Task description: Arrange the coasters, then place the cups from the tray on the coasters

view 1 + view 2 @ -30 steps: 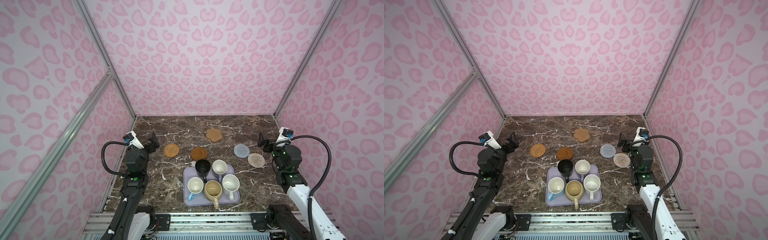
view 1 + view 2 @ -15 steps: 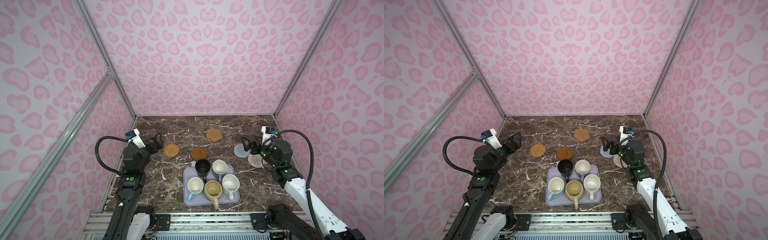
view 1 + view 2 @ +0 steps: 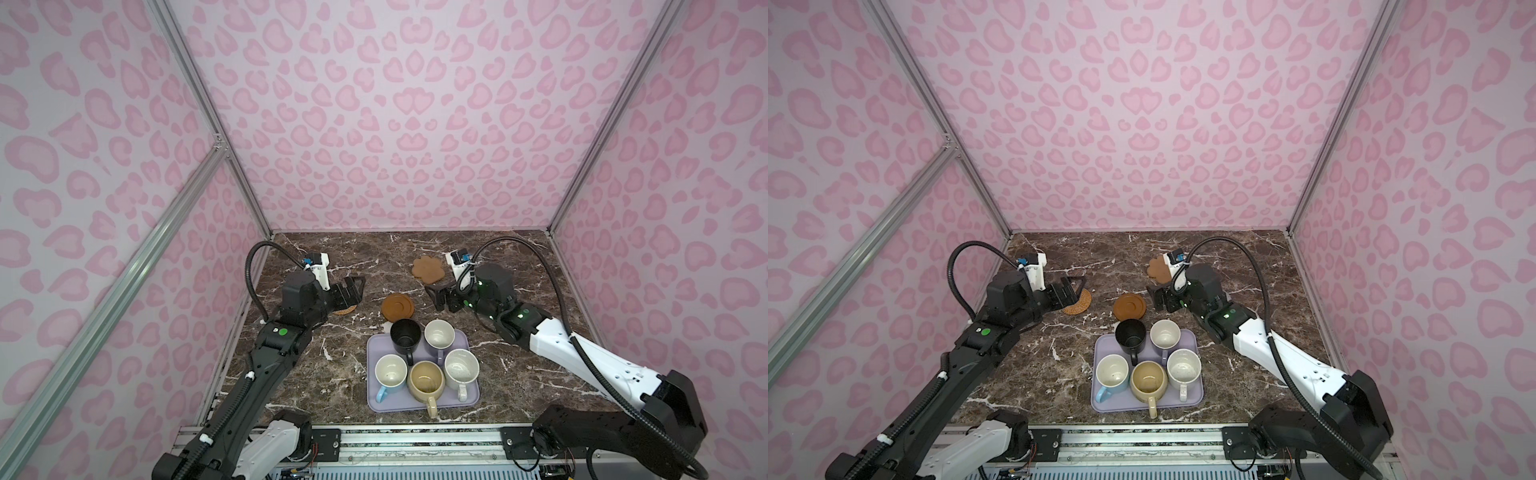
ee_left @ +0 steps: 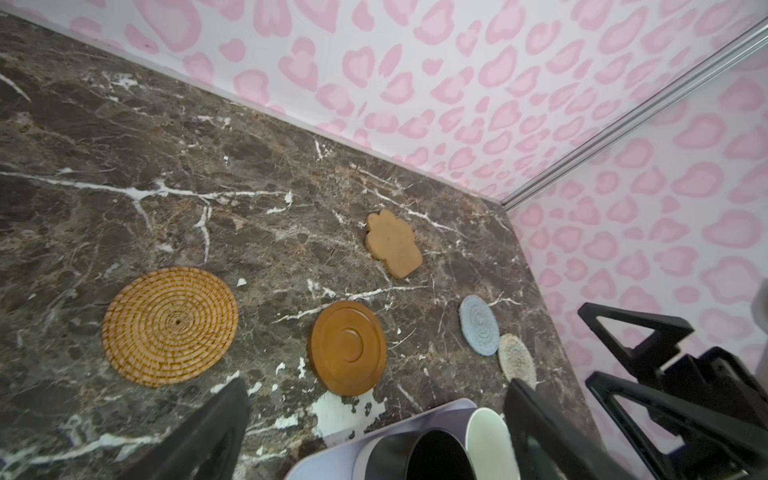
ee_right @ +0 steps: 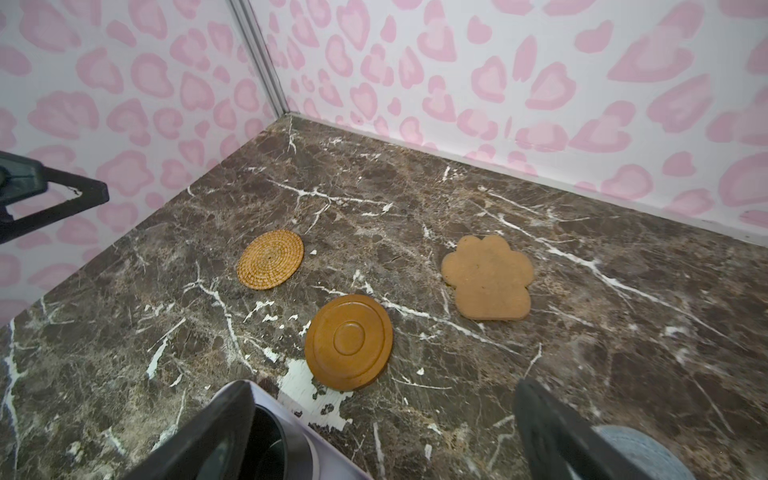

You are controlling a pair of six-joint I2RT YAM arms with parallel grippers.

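Observation:
Several coasters lie on the marble: woven rattan point(image 4: 170, 326), dark brown round point(image 3: 397, 306), tan paw point(image 3: 428, 268), grey-blue point(image 4: 479, 325) and cream point(image 4: 516, 359). In both top views my right arm hides the last two. The lavender tray point(image 3: 399, 406) holds the cups: black point(image 3: 405, 336), lavender point(image 3: 439, 333), light blue point(image 3: 390, 372), yellow-beige point(image 3: 424, 380) and speckled white point(image 3: 461, 368). My left gripper point(image 3: 357, 291) hovers open and empty over the rattan coaster. My right gripper point(image 3: 436, 295) is open and empty between the paw and dark brown coasters.
Pink patterned walls close the table in on three sides, with metal posts at the back corners. The dark brown coaster lies just behind the tray's back edge, close to the black cup. Bare marble stretches left of the tray and along the back wall.
Both arms have swung inward from the table's sides. The left gripper has come over the rattan coaster. The right gripper has passed leftward over the grey-blue and cream coasters. Both stayed open.

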